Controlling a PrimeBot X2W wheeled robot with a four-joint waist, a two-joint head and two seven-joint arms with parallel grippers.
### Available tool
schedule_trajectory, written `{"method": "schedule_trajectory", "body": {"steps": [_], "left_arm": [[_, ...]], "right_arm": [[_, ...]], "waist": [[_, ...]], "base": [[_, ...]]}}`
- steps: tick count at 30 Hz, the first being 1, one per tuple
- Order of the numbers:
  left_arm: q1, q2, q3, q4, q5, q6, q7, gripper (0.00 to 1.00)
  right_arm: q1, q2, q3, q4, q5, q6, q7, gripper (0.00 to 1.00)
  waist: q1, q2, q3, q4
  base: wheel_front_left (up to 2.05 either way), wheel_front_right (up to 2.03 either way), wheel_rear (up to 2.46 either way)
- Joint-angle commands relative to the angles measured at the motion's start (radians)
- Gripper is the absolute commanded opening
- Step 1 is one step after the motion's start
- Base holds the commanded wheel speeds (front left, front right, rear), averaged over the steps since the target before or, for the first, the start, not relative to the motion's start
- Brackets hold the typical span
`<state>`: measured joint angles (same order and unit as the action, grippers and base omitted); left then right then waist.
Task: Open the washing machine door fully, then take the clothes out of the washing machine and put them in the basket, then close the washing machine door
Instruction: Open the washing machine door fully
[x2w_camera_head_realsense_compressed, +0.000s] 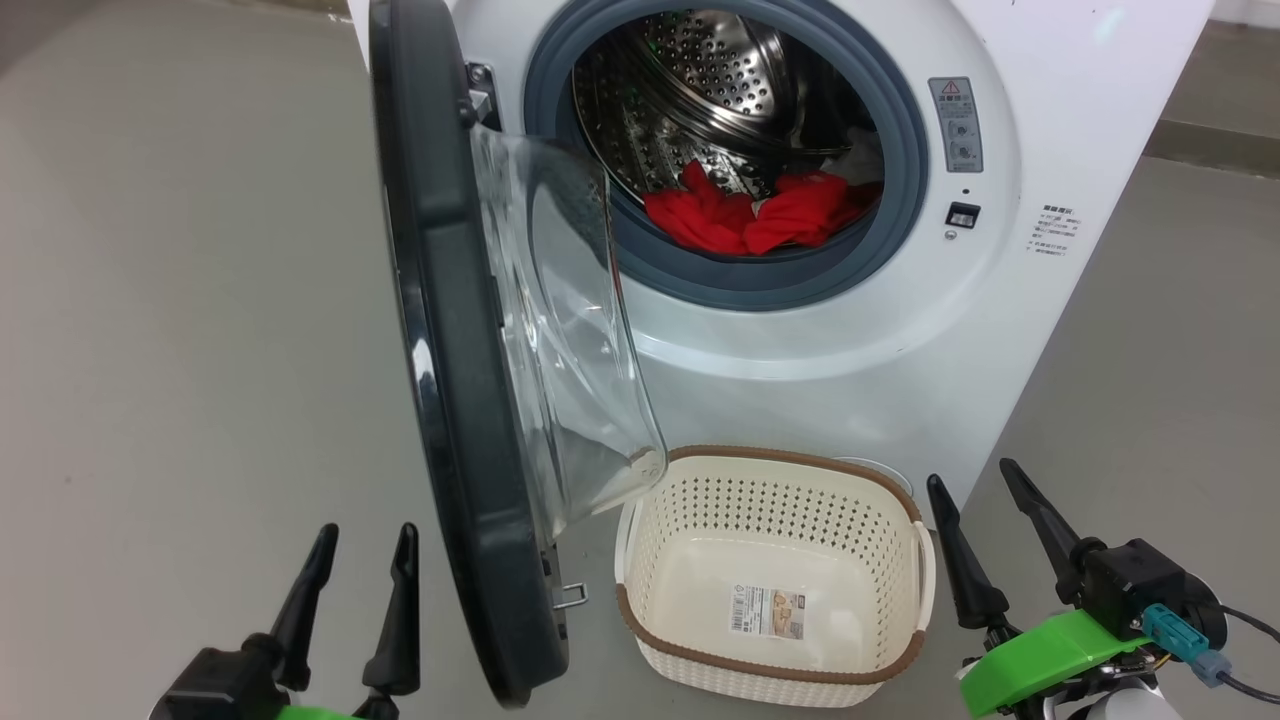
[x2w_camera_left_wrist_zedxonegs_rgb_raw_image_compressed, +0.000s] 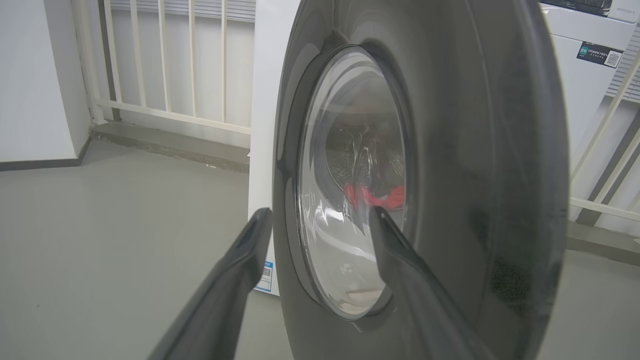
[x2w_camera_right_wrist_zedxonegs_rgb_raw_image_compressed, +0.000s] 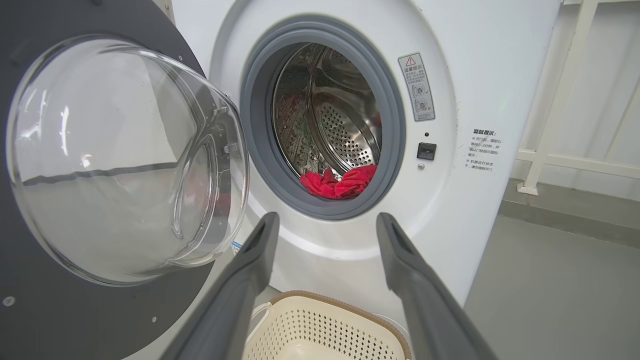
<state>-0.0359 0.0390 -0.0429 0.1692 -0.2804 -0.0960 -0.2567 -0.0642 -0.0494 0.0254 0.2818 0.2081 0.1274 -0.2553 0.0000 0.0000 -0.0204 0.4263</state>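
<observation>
Washing machine door (x2w_camera_head_realsense_compressed: 440, 330) only half swung. Left gripper (x2w_camera_head_realsense_compressed: 367, 532) and right gripper (x2w_camera_head_realsense_compressed: 972, 474) both spread, empty. Push door wider first. Red clothes (x2w_camera_head_realsense_compressed: 760, 215) sit low in drum (x2w_camera_head_realsense_compressed: 700, 90), basket (x2w_camera_head_realsense_compressed: 790, 458) on floor in front.

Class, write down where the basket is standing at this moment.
In the head view the basket sits on the floor at lower centre, directly in front of the washing machine, between the open door on its left and the right gripper.

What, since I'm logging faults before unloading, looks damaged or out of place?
Nothing stands out: the washing machine door hangs open, intact; the clothes lie in the drum; the basket stands upright.
</observation>
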Motion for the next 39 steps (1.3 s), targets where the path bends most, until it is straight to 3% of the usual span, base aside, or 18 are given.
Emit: {"method": "schedule_trajectory", "body": {"steps": [1,13,14,15,16,28,34,39], "left_arm": [[-0.007,0.011,0.036,-0.028,0.01,0.008,-0.005,1.0],[-0.007,0.011,0.026,-0.013,0.02,0.006,-0.005,0.97],[-0.009,0.011,0.027,-0.012,0.021,0.006,-0.005,0.42],[-0.012,0.011,0.03,-0.014,0.023,0.007,-0.005,0.09],[-0.015,0.011,0.033,-0.02,0.024,0.01,-0.005,0.0],[-0.137,0.011,0.012,-0.275,0.014,0.058,-0.005,0.0],[-0.234,0.011,-0.077,-0.4,0.014,0.046,0.003,0.0],[-0.269,0.011,-0.208,-0.469,-0.033,0.074,0.095,0.0]], "right_arm": [[-0.014,-0.001,0.029,-0.031,0.002,0.003,-0.006,1.0],[-0.011,-0.001,0.035,-0.02,0.013,0.003,-0.006,1.0],[-0.011,-0.001,0.036,-0.019,0.013,0.003,-0.006,1.0],[-0.012,-0.001,0.036,-0.017,0.013,0.003,-0.006,1.0],[-0.012,-0.001,0.036,-0.015,0.014,0.003,-0.006,1.0],[-0.014,-0.001,0.029,-0.001,0.017,0.003,-0.006,1.0],[-0.01,-0.001,0.024,0.004,0.014,0.003,-0.006,1.0],[-0.01,-0.001,0.02,0.01,0.011,0.003,-0.006,1.0]], "waist": [[0.0,0.0,0.001,-0.003],[0.0,0.0,0.008,-0.005],[0.0,0.0,0.008,-0.005],[0.0,0.0,0.008,-0.005],[0.0,0.0,0.008,-0.005],[0.0,0.0,0.009,-0.008],[0.0,0.0,0.008,-0.017],[0.0,0.0,0.012,-0.035]], "base": [[0.0,0.0,0.0],[0.0,0.0,0.0],[0.0,0.0,0.0],[0.0,0.0,0.0],[0.0,0.0,0.0],[0.0,0.0,0.0],[0.0,0.0,0.0],[0.0,0.0,0.0]]}}
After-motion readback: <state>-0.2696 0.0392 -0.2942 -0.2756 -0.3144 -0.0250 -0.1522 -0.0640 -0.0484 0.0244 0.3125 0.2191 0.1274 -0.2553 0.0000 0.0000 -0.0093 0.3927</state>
